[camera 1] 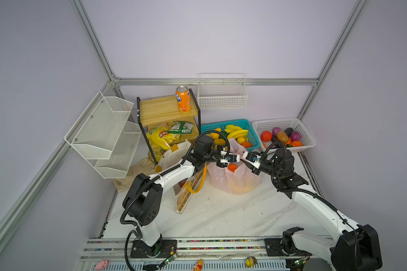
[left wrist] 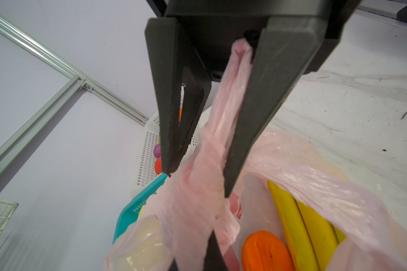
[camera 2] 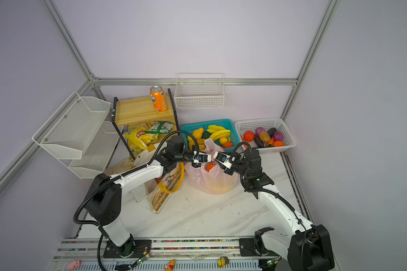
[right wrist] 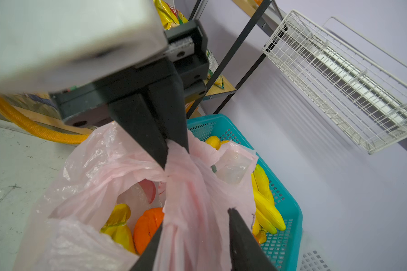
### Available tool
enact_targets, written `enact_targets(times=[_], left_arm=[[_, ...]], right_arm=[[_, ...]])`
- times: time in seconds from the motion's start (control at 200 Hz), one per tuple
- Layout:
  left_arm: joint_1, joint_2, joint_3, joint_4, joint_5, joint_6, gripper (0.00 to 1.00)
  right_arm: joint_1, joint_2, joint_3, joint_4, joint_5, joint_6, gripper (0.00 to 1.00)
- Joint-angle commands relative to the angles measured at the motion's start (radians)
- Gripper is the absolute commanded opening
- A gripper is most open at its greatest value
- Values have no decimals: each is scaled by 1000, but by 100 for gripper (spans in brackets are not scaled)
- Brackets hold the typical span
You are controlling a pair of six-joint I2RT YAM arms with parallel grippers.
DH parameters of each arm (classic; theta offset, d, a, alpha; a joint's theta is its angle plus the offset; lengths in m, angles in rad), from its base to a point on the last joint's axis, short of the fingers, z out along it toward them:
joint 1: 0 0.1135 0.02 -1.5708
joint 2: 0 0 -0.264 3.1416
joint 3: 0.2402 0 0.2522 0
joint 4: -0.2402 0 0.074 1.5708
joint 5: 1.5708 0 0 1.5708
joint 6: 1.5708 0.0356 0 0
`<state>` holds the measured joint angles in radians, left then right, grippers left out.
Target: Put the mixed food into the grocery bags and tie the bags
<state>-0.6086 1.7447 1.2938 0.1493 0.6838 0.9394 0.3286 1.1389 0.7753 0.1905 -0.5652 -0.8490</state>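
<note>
Tying step, centre of top views: pink bag (camera 1: 235,180), fruit inside, below teal basket (camera 1: 228,122). Left gripper (right wrist: 166,162) pinches handle shut; right gripper (left wrist: 196,184) jaws part-open, straddling handle plastic. Next, likely: clamp, cross handles, draw knot without tearing.

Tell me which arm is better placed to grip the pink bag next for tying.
Right. The right gripper stands open astride a twisted strip of the pink bag, so closing likely suffices. The left gripper is occupied, shut on the bag's plastic.
</note>
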Motion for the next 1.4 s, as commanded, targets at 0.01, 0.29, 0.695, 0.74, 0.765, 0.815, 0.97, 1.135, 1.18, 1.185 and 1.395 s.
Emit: enact_targets(times=[0.01, 0.29, 0.695, 0.74, 0.765, 0.815, 0.97, 1.135, 1.18, 1.185, 1.395], left_arm=[[4, -1, -30, 38, 39, 17, 0], [3, 0, -28, 41, 47, 8, 0], [3, -21, -48, 55, 6, -17, 11], [3, -31, -52, 52, -17, -12, 17], [3, -35, -54, 49, -24, -10, 21], [3, -43, -56, 45, -37, -6, 27], [3, -53, -46, 14, -61, 5, 33], [3, -44, -28, -9, -82, 4, 24], [3, -41, -27, -7, -85, 3, 19], [3, -42, -26, -7, -85, 3, 18], [-5, -40, -48, 66, -95, -16, 0]], right_arm=[[7, 16, 28, 38, -6, -40, 37], [7, 42, 8, 95, -20, -24, 29], [7, 23, -81, 262, -6, 19, 3], [7, 16, -90, 272, -4, 25, 1], [7, 13, -94, 276, -4, 27, 0], [8, 9, -98, 283, -7, 34, 0], [8, 5, -111, 299, -8, 45, 0], [8, 1, -122, 310, -8, 54, 0], [7, 1, -123, 308, -6, 52, 0], [8, 1, -123, 308, -6, 52, 0], [8, 15, -123, 308, 16, 33, 0]])
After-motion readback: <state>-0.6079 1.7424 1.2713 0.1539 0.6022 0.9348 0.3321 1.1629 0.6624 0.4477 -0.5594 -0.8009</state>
